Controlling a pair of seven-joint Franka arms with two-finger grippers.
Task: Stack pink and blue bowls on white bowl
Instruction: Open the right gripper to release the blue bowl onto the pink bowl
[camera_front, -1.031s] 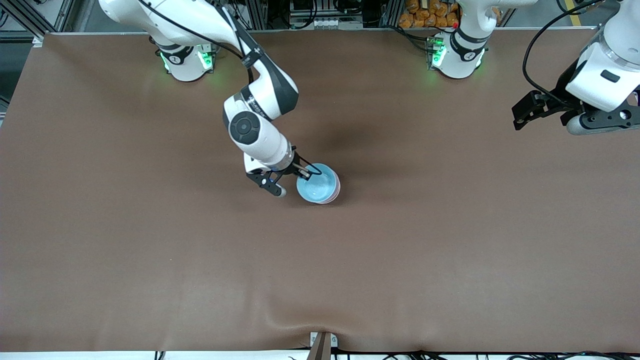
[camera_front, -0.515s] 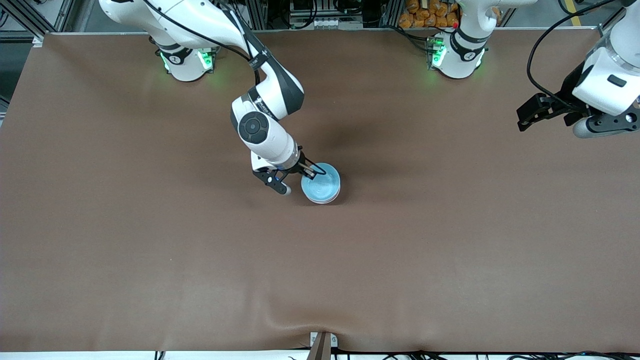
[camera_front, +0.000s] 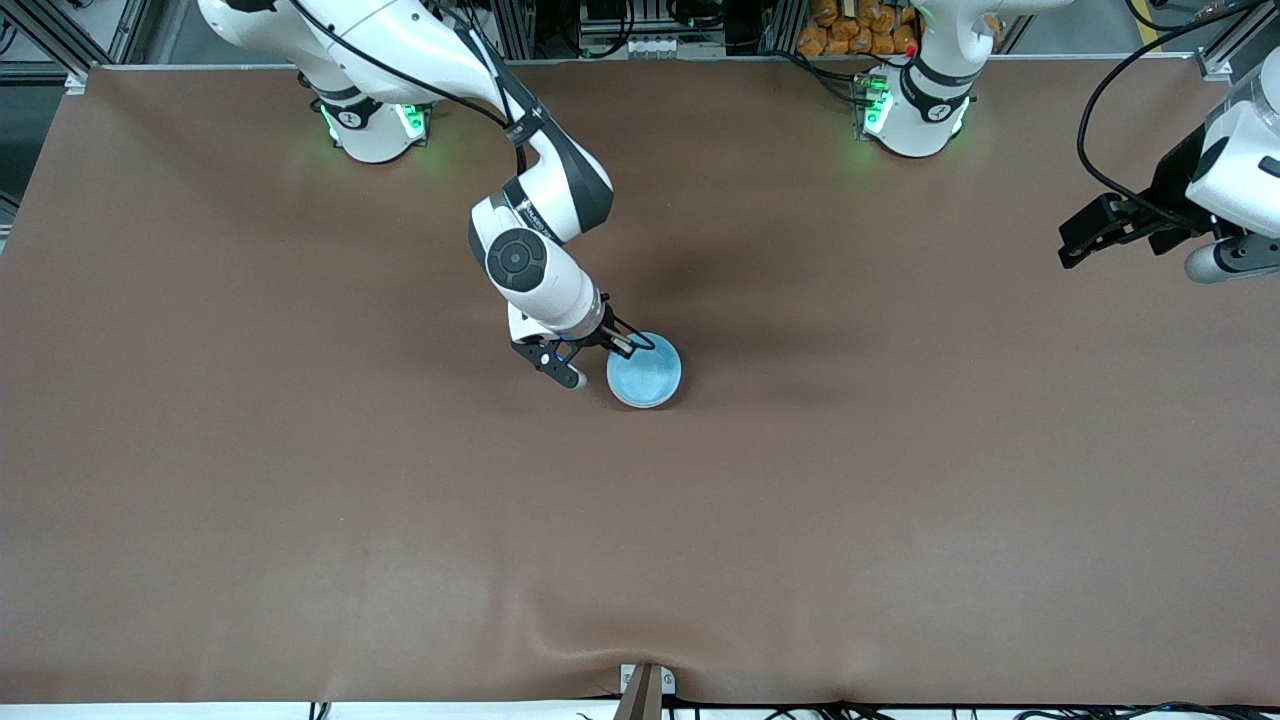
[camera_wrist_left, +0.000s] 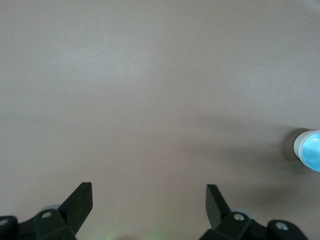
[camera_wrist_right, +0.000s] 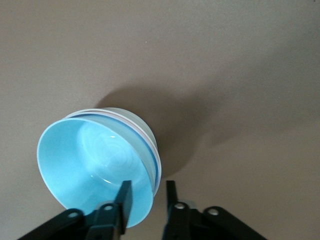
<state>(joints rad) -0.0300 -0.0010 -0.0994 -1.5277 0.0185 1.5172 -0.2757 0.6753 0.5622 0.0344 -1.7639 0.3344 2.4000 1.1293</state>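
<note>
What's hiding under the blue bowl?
The blue bowl sits nested in other bowls. Only a thin pink rim and a white bowl's side peek out; the rest is covered. The right gripper straddles the rim.

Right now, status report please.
Right gripper jaws straddle blue bowl's rim, stack nested. Left gripper open, waiting over the table's left-arm end. Nothing obstructing.

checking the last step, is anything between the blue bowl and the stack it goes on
Nothing visible. The blue bowl already sits nested on the stack, with the right claw straddling its rim. The left claw waits over bare table.
</note>
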